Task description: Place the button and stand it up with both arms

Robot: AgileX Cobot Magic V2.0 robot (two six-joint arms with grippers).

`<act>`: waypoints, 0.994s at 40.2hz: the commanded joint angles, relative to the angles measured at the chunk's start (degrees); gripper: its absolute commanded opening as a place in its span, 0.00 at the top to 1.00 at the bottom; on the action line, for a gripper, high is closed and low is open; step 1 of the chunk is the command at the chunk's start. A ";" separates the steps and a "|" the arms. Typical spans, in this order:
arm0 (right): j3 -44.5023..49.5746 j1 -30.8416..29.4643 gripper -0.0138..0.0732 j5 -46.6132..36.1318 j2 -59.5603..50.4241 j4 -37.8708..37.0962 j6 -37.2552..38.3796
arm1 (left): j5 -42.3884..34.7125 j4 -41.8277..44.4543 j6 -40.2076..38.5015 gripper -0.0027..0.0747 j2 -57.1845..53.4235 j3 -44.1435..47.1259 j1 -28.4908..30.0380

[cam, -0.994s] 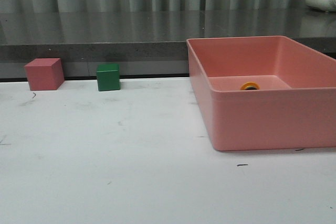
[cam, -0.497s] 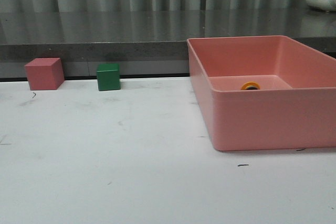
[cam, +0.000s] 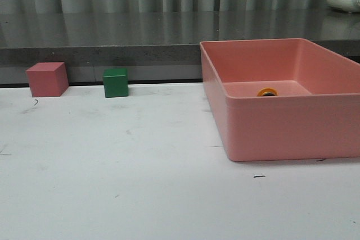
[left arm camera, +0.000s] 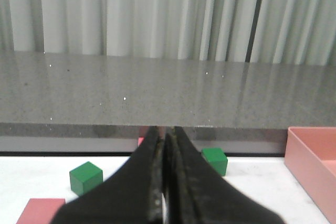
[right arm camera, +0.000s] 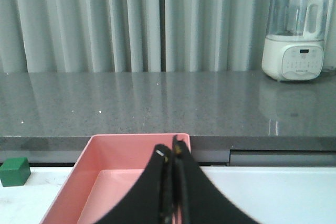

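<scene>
Inside pink bin, behind its front wall, sat button, only yellow cap showing over rim, so not yet fetched. Left gripper and right gripper both pressed closed, empty, raised clear of table, seemingly parked before reach.

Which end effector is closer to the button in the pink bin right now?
Right. The right end effector is aimed over the pink bin holding the button; the left end effector faces the green cube.
</scene>
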 commanded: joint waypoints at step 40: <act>-4.18 -0.29 0.91 1.99 15.32 -0.82 -0.56 | -1.90 -1.98 -0.19 0.99 11.14 -2.69 0.00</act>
